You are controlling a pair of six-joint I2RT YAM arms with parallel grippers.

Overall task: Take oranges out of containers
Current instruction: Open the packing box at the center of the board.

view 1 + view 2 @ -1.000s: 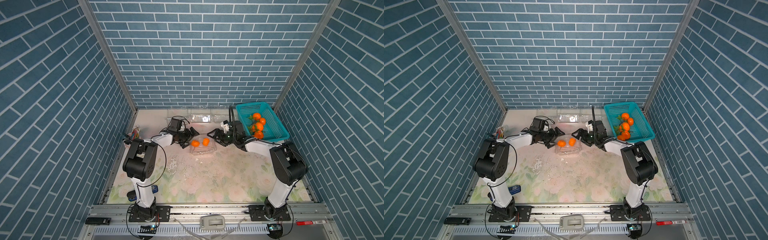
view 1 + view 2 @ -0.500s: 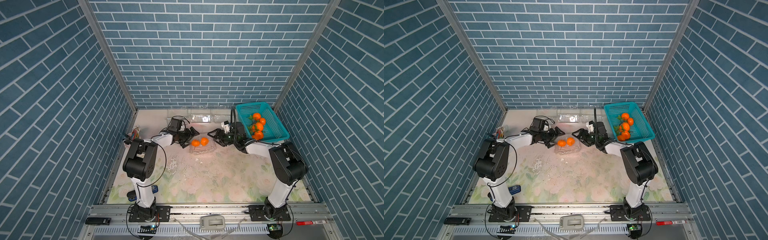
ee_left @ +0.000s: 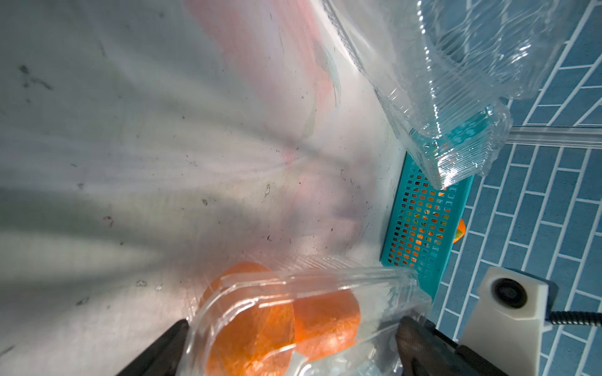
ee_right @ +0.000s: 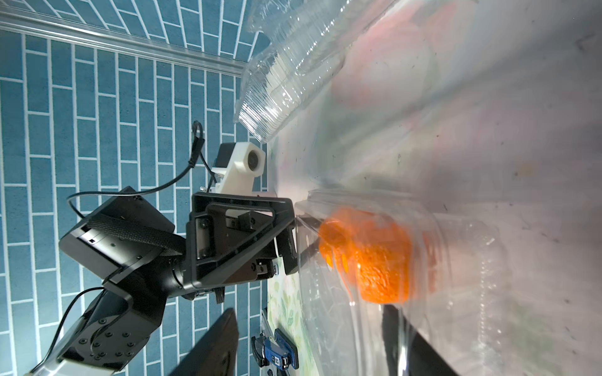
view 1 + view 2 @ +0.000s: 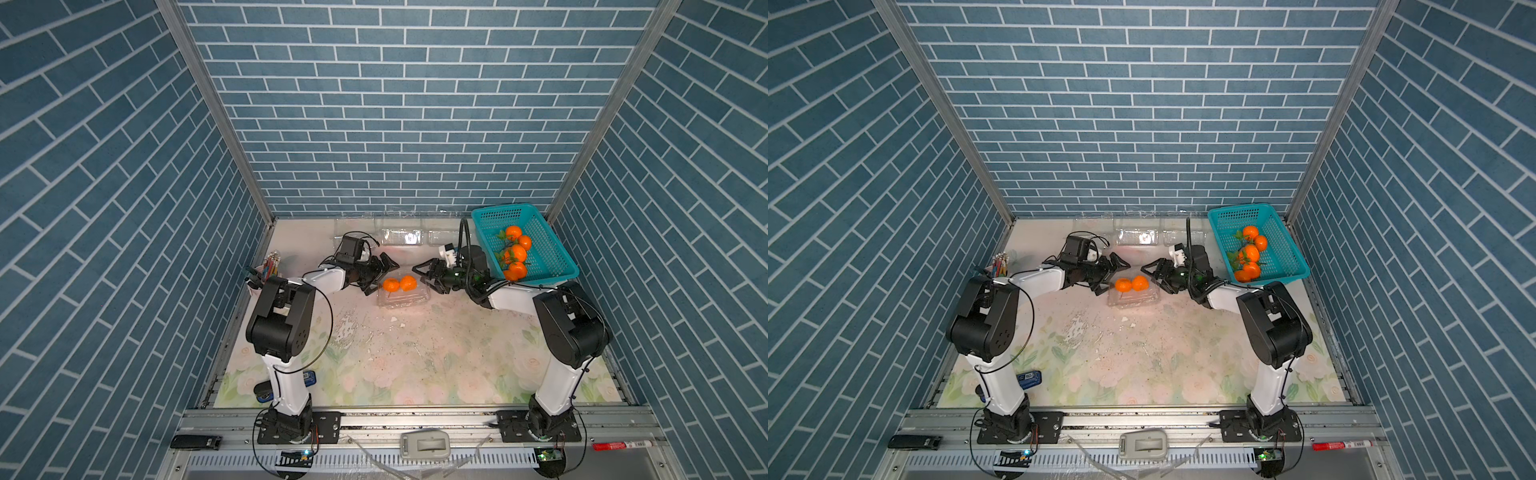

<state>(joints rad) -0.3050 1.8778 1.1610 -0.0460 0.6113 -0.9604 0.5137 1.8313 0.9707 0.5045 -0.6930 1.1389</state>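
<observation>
**Operator:** Where is the work item?

**Technician:** You have one pair of oranges (image 5: 399, 284) left inside a container (image 5: 409, 298). It lies on the table (image 5: 415, 353), toward the back edge and about midway between the side edges. In the wrist views clear plastic covers the fruit, so treat the lid as down.

**Operator:** Gripper status?

**Technician:** The left gripper (image 5: 383, 277) is released, with its jaws spread wide at the container's left end. The right gripper (image 5: 423, 280) stands astride the right end with its jaws apart. You cannot tell from any view whether they press the plastic yet.

**Operator:** Which step is this?

**Technician:** Judge it as the last container, at the point of securing and opening. Other oranges (image 5: 515, 253) already sit in the basket (image 5: 505, 208) at the back right corner. Empties (image 5: 401, 237) line the back edge.

**Operator:** What does the next move call for?

**Technician:** You need one gripper to pin the base while the other catches the lid lip. Keep the squeeze light, because thin plastic buckles and slides. Then grasp the pair near its join and carry it to the basket.
</observation>
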